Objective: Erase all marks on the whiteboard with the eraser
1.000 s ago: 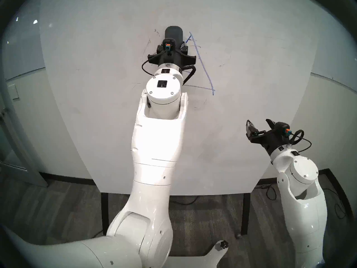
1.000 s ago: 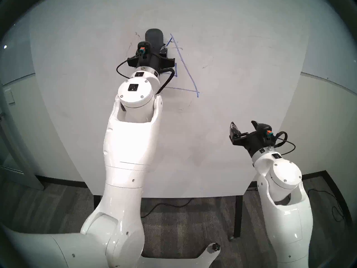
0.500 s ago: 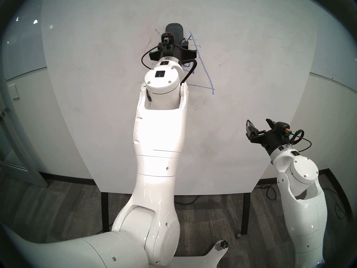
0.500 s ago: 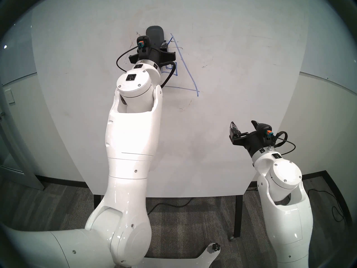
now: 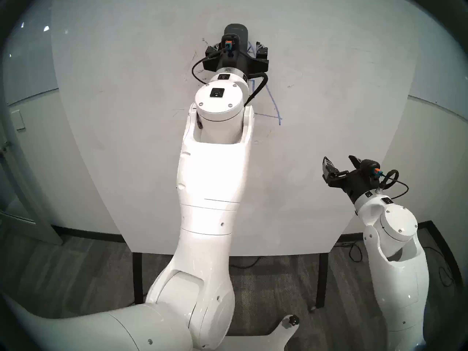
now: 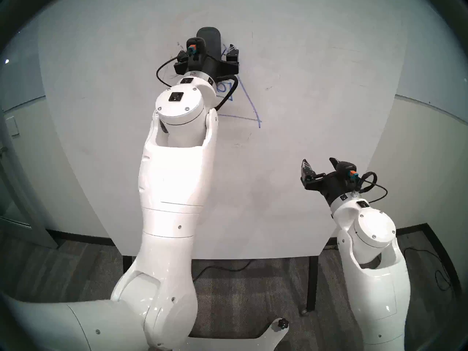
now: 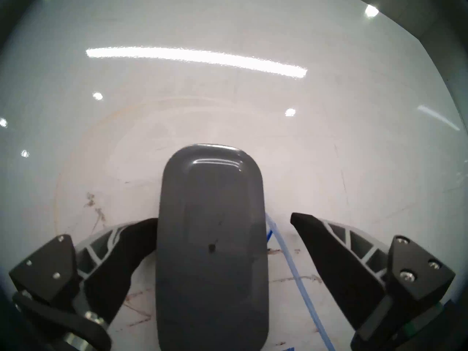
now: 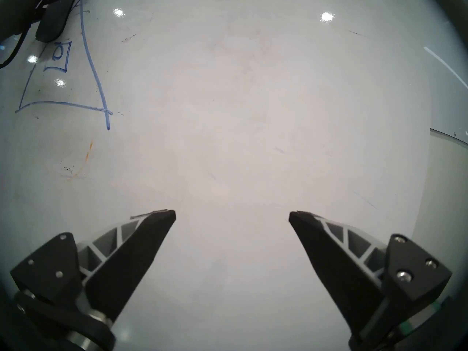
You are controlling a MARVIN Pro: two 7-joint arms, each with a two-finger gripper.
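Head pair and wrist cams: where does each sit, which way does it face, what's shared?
Head stereo left: on the head, looking forward and down at the whiteboard; both arms, left hand at the eraser, right hand open.
Head stereo right: same scene, slightly shifted.
Left wrist: behind left hand, close to the board; spread fingers, eraser between.
Right wrist: behind right hand, facing the board; open fingers.
Shared: all four show parts of the blue triangle.

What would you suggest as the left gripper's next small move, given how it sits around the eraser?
Probably close the left gripper on the eraser again: its jaws stand spread, the right finger clear of the pad, while the blue triangle on the whiteboard remains unerased.
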